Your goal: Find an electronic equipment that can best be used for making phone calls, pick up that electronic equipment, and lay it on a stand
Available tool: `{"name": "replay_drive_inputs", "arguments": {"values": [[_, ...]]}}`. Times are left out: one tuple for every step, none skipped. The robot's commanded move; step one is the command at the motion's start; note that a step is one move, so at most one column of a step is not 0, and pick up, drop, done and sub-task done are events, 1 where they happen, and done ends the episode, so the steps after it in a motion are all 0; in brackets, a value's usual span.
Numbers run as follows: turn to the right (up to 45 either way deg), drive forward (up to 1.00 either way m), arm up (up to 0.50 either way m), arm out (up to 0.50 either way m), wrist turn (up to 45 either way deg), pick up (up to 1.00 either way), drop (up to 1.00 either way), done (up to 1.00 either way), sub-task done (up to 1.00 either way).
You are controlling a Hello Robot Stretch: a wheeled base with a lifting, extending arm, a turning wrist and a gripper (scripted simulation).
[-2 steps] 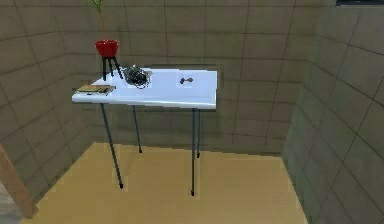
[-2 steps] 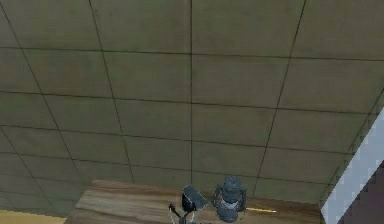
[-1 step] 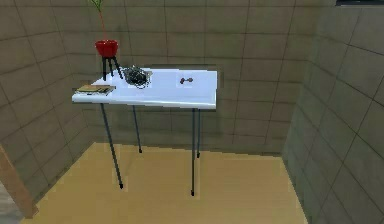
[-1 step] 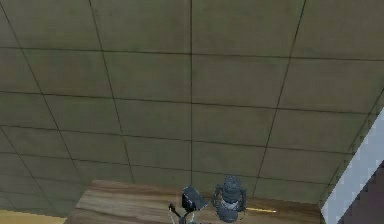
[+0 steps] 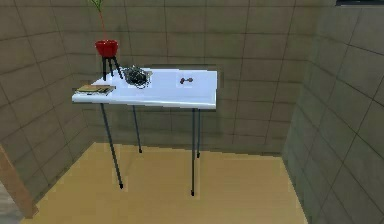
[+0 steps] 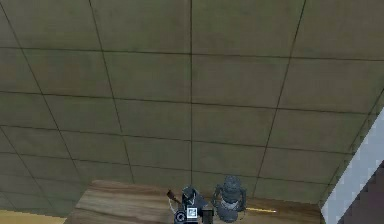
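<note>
Tool: my tool (image 6: pixel 189 203) sits low in the arm side view, at the wood desk (image 6: pixel 120 205). Over it or touching it, I can't tell.
Tool state: fingers apart or together, I can't tell. Nor can I say whether it holds anything, with the desk and clutter right behind it.
By the tool: a grey lantern (image 6: pixel 230 198) just to its right and a thin yellow stick (image 6: pixel 262 210) beyond that, both on the wood desk.
Phone: nothing I can call a phone for sure. My best guess is the small dark thing (image 5: pixel 185 78) on the white desk (image 5: pixel 200 92) ahead of me, well apart from the tool.
Also ahead: a red pot (image 5: pixel 107 46), a dark clump (image 5: pixel 133 75) and a flat tan thing (image 5: pixel 95 89) on that same desk, farther from the tool than the dark thing, I judge.
Done: the search is part done at best, I'd say. No pick-up that I can confirm.
Left: confirm the phone, grasp it, lay it on a stand. Which piece is the stand isn't settled; the wood desk might serve.
</note>
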Motion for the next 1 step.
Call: {"name": "replay_drive_inputs", "arguments": {"values": [[0.0,0.00,0.00,-0.08,0.0,0.00,0.00,0.00,0.00]]}}
